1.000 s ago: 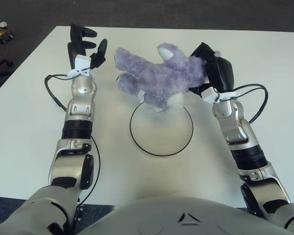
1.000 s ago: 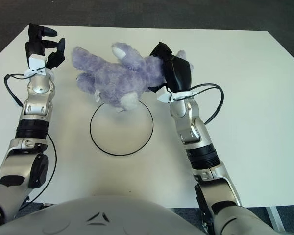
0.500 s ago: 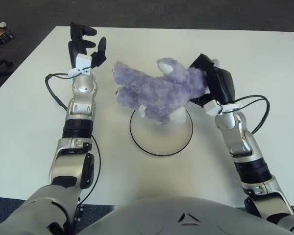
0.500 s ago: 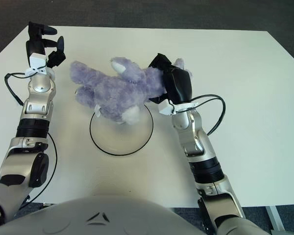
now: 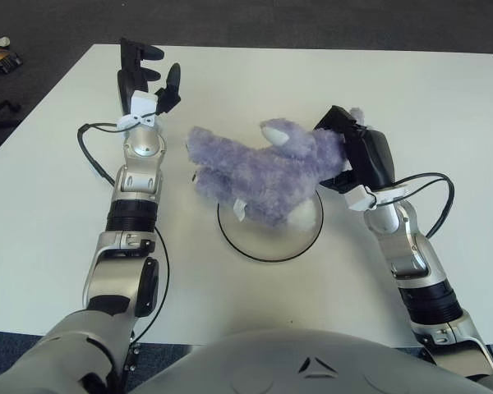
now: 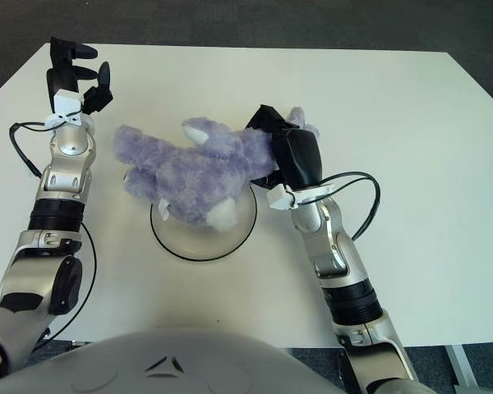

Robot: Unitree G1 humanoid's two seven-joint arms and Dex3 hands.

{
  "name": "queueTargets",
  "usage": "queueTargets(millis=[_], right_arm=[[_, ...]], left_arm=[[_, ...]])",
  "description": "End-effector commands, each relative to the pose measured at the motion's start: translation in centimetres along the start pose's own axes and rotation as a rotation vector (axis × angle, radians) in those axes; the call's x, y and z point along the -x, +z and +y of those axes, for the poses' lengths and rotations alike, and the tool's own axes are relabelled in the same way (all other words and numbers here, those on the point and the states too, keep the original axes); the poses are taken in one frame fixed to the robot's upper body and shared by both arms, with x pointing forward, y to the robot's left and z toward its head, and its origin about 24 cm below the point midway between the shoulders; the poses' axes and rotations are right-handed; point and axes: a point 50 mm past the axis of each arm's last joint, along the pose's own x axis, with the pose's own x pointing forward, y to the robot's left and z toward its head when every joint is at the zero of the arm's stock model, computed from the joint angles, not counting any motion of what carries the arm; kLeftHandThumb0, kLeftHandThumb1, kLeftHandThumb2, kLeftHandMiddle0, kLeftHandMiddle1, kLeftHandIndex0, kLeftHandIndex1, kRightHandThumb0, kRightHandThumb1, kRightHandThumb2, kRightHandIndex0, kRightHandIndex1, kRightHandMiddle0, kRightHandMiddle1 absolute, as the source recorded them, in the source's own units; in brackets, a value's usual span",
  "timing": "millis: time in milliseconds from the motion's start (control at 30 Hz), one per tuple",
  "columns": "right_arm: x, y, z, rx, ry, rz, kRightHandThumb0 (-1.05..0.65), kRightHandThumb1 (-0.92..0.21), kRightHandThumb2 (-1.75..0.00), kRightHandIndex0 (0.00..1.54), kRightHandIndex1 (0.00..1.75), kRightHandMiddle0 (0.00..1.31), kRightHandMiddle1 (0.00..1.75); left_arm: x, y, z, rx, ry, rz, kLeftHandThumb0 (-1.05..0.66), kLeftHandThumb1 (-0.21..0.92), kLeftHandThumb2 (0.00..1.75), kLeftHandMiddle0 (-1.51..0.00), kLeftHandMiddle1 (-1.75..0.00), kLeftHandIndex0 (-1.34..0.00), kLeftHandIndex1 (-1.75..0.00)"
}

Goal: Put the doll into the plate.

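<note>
Left eye view: right hand [image 5: 357, 156] grips the purple doll [image 5: 263, 171] by one end, body slung over the plate [image 5: 267, 254]; placing step under way. Next move, likely: lower, then let go.

Right eye view: left hand [image 6: 74, 78] left of and beyond the plate, raised, fingers loosely spread, empty.

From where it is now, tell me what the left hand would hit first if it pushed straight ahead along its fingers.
Probably nothing. The left hand points toward the table's far edge, and only the dark floor past it shows ahead. The doll, held by the right hand, lies off to its right, though depth is unclear.
</note>
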Motion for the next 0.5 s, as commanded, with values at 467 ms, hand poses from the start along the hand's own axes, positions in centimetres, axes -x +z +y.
queueTargets(millis=[467], right_arm=[[0.82,0.09,-0.21,-0.020,0.046,-0.027,0.00,0.08,-1.70,0.97,1.55,0.68,1.75]], left_arm=[[-0.09,0.40,-0.29,-0.012,-0.026,-0.040,-0.01,0.92,0.57,-0.10,-1.75,-0.10,-1.75]])
